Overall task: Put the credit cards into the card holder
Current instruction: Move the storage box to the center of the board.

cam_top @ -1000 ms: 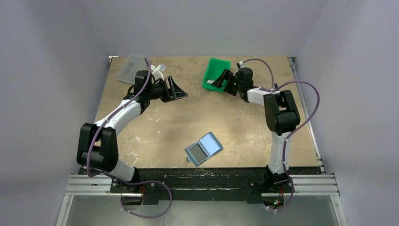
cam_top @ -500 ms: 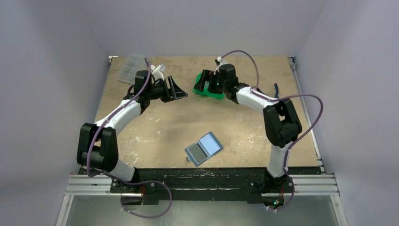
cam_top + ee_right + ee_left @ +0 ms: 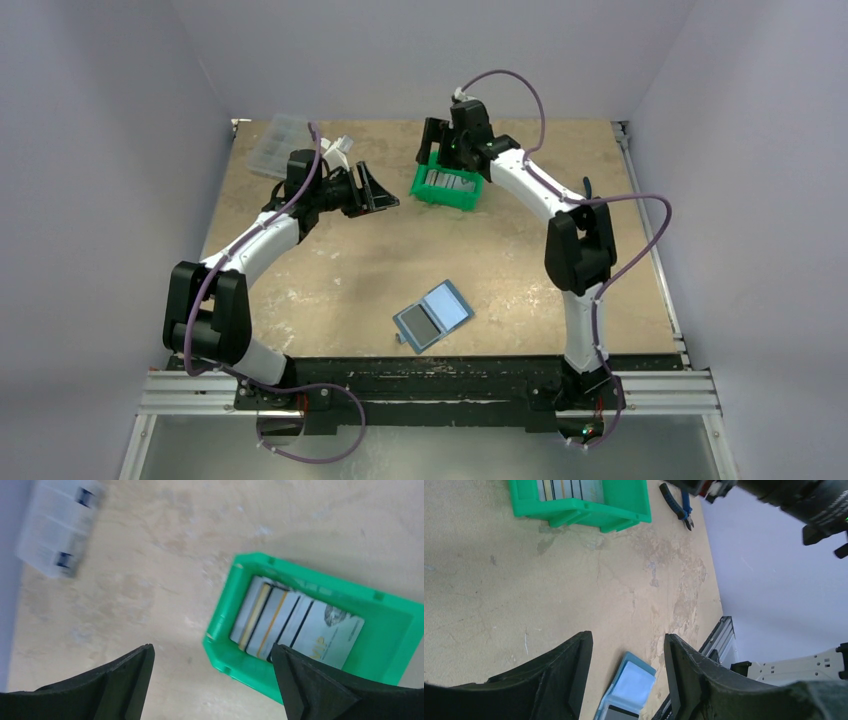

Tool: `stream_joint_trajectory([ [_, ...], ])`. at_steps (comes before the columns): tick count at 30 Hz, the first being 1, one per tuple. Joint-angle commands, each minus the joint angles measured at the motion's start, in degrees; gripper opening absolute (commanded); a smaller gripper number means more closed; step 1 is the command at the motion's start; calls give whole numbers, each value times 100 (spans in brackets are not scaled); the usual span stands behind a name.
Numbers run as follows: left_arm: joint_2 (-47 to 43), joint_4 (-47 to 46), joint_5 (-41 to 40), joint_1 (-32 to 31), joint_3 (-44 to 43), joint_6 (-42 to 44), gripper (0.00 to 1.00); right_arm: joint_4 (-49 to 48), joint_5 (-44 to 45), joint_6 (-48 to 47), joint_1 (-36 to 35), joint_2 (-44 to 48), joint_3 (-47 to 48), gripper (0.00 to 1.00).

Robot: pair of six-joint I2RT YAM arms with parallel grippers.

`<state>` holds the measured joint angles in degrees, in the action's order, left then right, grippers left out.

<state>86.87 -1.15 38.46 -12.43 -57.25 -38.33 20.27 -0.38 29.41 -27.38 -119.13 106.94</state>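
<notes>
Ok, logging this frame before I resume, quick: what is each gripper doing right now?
Left gripper: open, holding nothing.
Right gripper: open, empty, by the green bin holding the credit cards.

A: How does the table [image 3: 524,580] look from your end?
B: I see a matt tan board, mottled and scuffed, rough in patches. The green bin [image 3: 392,630] is smooth moulded plastic with a slight sheen.
A: And the credit cards [image 3: 300,625]?
B: Glossy plastic. The card holder [image 3: 445,308] reads smooth and faintly shiny to me; leather or vinyl, I can't tell. The compartment box [image 3: 55,527] is cloudy clear plastic, and my left gripper [image 3: 627,637] has 2 matt black plastic fingers [image 3: 559,680].
</notes>
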Motion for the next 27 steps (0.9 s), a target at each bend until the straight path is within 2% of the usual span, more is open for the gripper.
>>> stream_joint_trajectory([
  [1,-123,-125,15,-1,-49,118,58,267,545,7,-46,123,-175,98],
  [3,-69,-121,23,-12,-49,106,58,270,614,-227,3,136,-291,98],
  [7,2,-140,40,-36,-45,95,58,729,299,-623,92,13,-301,93],
  [10,12,-127,30,-46,-46,105,58,797,315,-830,155,167,-671,93],
  [18,32,-114,77,-75,-60,120,58,1109,83,-1058,843,221,-906,91],
  [22,15,-131,126,-93,-62,105,58,1538,431,-1546,1030,90,-530,93],
  [27,-3,-175,196,-132,-61,75,58,2389,651,-3005,1091,-507,500,94],
])
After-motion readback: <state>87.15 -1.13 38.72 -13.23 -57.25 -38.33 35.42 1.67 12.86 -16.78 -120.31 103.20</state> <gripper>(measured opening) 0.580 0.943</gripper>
